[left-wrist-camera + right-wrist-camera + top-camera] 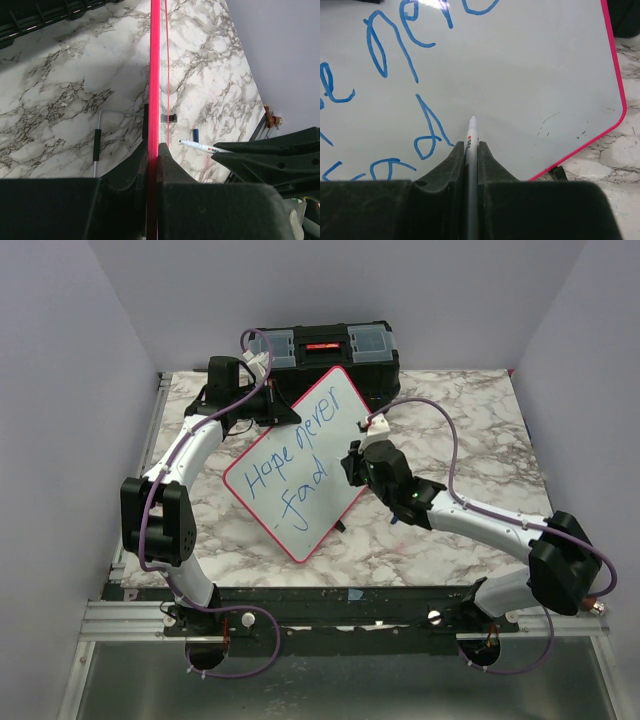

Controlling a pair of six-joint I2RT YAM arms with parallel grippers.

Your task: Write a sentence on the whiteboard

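Observation:
The whiteboard (305, 465), white with a red-pink frame, stands tilted on the marble table and bears blue writing, "Hope never fad". My left gripper (272, 408) is shut on its upper left edge; in the left wrist view the frame (154, 75) runs edge-on between the jaws of the left gripper (152, 146). My right gripper (353, 464) is at the board's right side, shut on a white marker (471, 135). In the right wrist view the marker's tip is just off the white surface (520, 75), just right of the last blue letter. The marker also shows in the left wrist view (200, 146).
A black toolbox (320, 350) stands behind the board at the table's far edge. A blue marker cap (196, 135) lies on the marble to the right of the board. A thin metal rod with a black sleeve (97, 145) lies left of the frame. Grey walls close both sides.

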